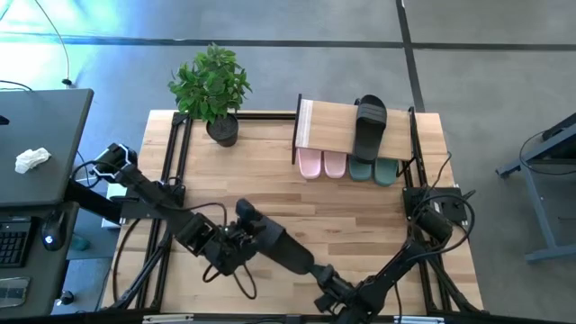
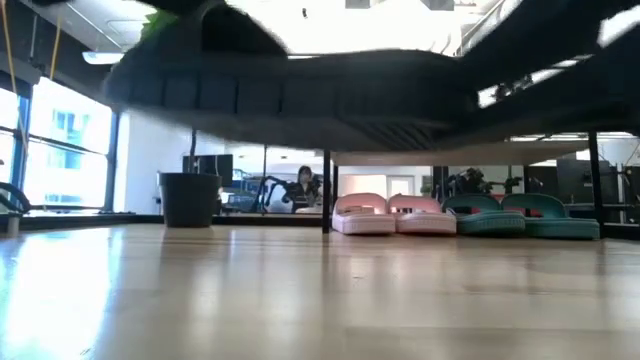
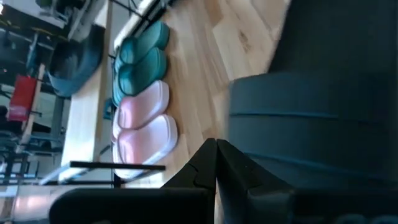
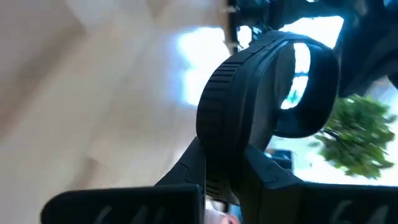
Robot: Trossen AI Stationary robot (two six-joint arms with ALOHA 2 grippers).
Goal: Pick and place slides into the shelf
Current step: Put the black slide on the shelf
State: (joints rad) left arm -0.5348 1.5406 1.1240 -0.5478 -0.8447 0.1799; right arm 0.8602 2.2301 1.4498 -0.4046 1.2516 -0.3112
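Presently the right tool pinches one black slide (image 4: 261, 93) above the table, the left tool (image 3: 216, 163) none.

Bright daylight floods from the tall windows (image 2: 60, 150) behind, glaring on the pale wooden table (image 2: 300, 290). The close dark rubber slide (image 4: 261, 106) and the blurred green plant (image 4: 357, 137) behind it are soft, out of focus.

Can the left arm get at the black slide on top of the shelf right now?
Probably not soon: the left gripper sits shut mid-table beside the right gripper, which grips the other black slide. The black slide on the shelf lies far across.
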